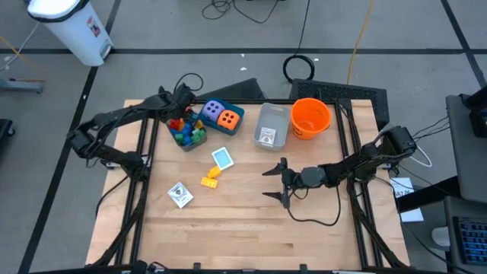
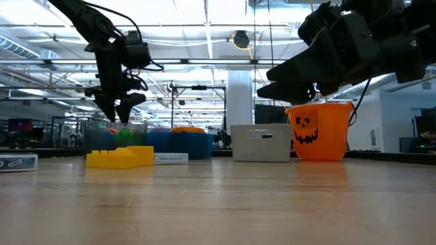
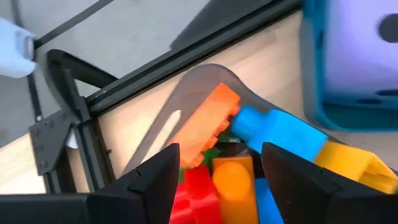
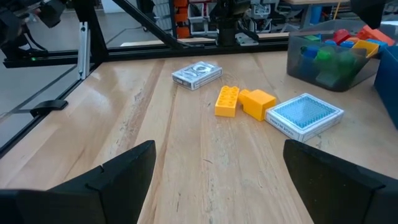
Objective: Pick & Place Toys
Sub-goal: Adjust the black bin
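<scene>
A clear tub (image 1: 199, 139) at the table's far left holds a heap of red, blue, yellow, green and orange bricks (image 3: 280, 130). My left gripper (image 3: 221, 155) hangs open just above that heap (image 1: 181, 116), pointing steeply down; an orange brick (image 3: 208, 121) lies slanted on the heap between its fingers. Two yellow bricks (image 1: 210, 177), a blue card pack (image 1: 222, 157) and a silver card pack (image 1: 180, 195) lie flat on the wood. My right gripper (image 1: 268, 183) waits open at mid-table, level, facing them (image 4: 217, 168). My left gripper stands with one finger (image 3: 165, 168) right beside the lower end (image 3: 189, 155) of the slanted orange brick. I cannot tell whether it touches the brick. The brick rests on the other bricks in the tub.
A teal box (image 1: 237, 116) with a purple and an orange die stands right of the tub. Farther right are a grey bin (image 1: 271, 125) and an orange bucket (image 1: 310, 116). Black frame rails (image 1: 144, 144) run along both table sides. Bare wood lies toward the near edge.
</scene>
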